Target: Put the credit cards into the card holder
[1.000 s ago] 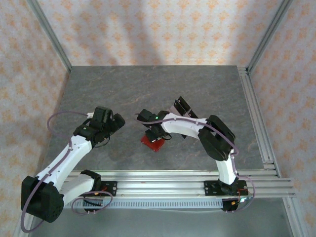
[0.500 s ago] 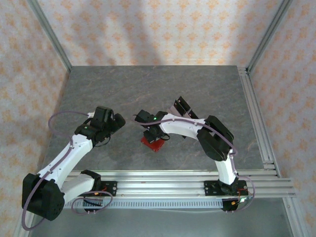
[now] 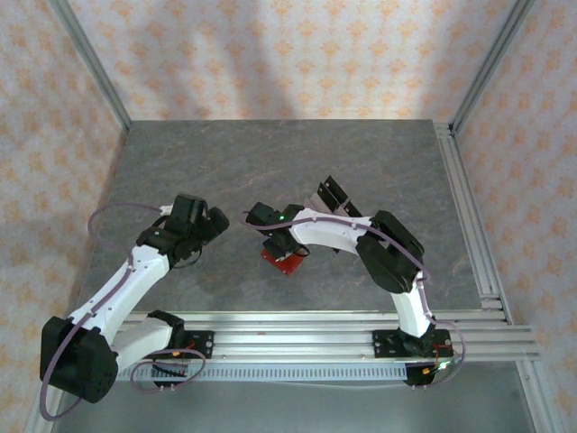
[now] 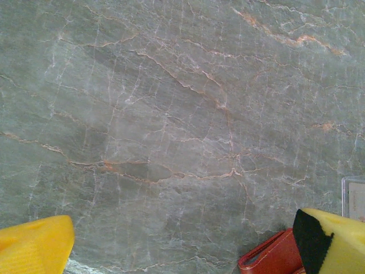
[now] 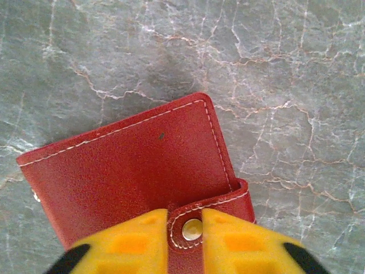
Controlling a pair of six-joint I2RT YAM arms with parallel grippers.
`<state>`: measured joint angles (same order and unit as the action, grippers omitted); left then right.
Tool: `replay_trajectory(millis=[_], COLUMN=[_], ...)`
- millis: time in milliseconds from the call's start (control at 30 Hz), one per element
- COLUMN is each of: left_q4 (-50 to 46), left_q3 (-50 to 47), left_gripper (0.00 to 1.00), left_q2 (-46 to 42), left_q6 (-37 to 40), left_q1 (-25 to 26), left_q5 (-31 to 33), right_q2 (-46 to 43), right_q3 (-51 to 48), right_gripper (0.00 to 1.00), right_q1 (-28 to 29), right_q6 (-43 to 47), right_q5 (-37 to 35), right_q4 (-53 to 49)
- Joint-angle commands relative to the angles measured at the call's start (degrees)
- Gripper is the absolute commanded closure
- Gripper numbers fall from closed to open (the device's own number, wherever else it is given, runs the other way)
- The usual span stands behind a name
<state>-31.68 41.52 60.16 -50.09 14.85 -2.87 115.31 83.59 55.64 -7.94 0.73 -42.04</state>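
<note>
The red card holder lies closed on the table, its stitched cover facing up. My right gripper is shut on its snap strap, one yellow finger on each side of the metal stud. That gripper sits right over the holder. My left gripper hovers open to the holder's left, its fingers wide apart over bare stone. A corner of the holder and the edge of a pale card sit by its right finger. Credit cards with black bands lie behind the right arm.
The grey marbled tabletop stretches open toward the back wall. Aluminium rails run along the right side and the near edge, where both arm bases are bolted.
My right gripper's fingers have come together onto the card holder's snap strap. The holder has shifted slightly. The left arm has stayed almost still, its gripper open.
</note>
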Motion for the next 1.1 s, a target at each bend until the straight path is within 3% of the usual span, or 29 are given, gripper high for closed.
replay_trajectory(millis=[0,100,700,1067], left_q4=[0.66,0.42,5.91,16.57], left_q3=[-0.21,0.05,-2.21,-2.20], left_gripper=[0.00,0.00,0.03,0.14], left_q2=[-0.03,-0.04,-1.19,3.47], left_q6=[-0.48,-0.17,-1.59,-4.98], left_q1=[-0.44,-0.44,0.38,10.11], left_q5=[-0.30,-0.66,-10.96,-9.09], right_q2=[0.53,-0.24,-8.68,-9.93], right_q3=[-0.47,-0.28,2.47,2.06], right_gripper=[0.91,1.00,1.00,1.00], right_q1=[0.33,0.35,-2.54,-5.18], right_q6=[0.06,0.04,-7.65,-10.56], right_q5=[-1.79,-1.84,2.66,6.07], right_q4=[-1.39,-1.57,1.91,4.47])
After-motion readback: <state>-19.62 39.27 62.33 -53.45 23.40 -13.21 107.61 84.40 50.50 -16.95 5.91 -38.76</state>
